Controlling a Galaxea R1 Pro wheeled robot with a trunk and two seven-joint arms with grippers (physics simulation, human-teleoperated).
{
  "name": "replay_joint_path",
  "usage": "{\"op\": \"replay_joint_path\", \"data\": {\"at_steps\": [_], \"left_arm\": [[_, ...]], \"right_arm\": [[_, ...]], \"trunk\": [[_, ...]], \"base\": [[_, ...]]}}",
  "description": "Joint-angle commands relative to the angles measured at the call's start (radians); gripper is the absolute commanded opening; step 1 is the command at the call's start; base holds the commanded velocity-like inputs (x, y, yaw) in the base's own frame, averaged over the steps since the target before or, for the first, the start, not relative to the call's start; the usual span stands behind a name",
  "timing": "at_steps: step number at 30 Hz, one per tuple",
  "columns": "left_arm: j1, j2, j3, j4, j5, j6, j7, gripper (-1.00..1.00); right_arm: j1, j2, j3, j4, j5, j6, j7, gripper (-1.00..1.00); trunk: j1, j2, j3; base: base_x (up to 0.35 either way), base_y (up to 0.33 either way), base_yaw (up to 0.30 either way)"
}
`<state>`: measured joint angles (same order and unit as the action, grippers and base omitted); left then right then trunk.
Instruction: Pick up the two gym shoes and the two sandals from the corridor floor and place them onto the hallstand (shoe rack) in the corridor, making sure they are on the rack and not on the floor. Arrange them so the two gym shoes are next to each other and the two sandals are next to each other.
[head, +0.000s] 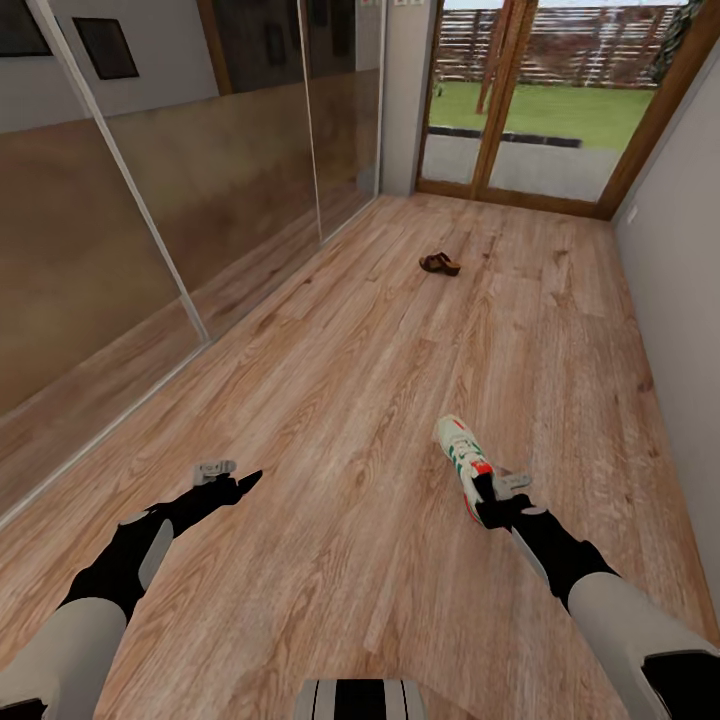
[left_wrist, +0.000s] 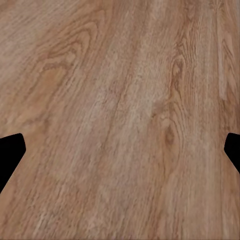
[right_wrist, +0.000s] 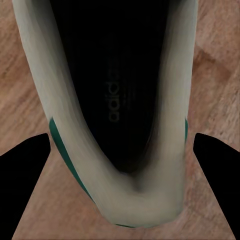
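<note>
Nearest, lower right: one gym shoe (head: 462, 455) at the right gripper (head: 487, 497), fingers apart beside its heel; grasp cannot be told. Lower left, left gripper (head: 232, 481) spread wide over bare corridor floor (head: 340, 400). Far centre: one sandal (head: 440, 264).

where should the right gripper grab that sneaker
By the heel collar of the gym shoe, coming from above at the heel end. Its opening faces up, and the right gripper already sits there, fingers either side of the narrow heel rim.
</note>
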<state>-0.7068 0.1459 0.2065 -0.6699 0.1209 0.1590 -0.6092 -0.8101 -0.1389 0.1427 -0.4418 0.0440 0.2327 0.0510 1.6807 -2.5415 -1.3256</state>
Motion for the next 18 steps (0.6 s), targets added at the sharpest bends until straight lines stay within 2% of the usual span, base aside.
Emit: {"op": "replay_joint_path", "data": {"at_steps": [1, 8, 18], "left_arm": [[0.0, 0.0, 0.002, 0.0, 0.01, 0.011, -0.005, 1.0], [0.0, 0.0, 0.002, -0.001, 0.011, 0.011, -0.007, 1.0], [0.0, 0.0, 0.001, -0.002, 0.011, 0.014, -0.007, 1.0]], "right_arm": [[0.0, -0.001, 0.003, 0.001, 0.005, 0.001, 0.002, -1.0], [0.0, 0.0, 0.003, 0.014, -0.002, -0.018, 0.003, -1.0], [0.0, 0.0, 0.002, 0.017, -0.004, -0.023, 0.004, -1.0]], "trunk": [[0.0, 0.0, -0.001], [0.0, 0.0, -0.001], [-0.005, 0.002, 0.038]], "base": [[0.019, -0.006, 0.0], [0.009, -0.003, 0.0], [0.001, 0.0, 0.0]]}}
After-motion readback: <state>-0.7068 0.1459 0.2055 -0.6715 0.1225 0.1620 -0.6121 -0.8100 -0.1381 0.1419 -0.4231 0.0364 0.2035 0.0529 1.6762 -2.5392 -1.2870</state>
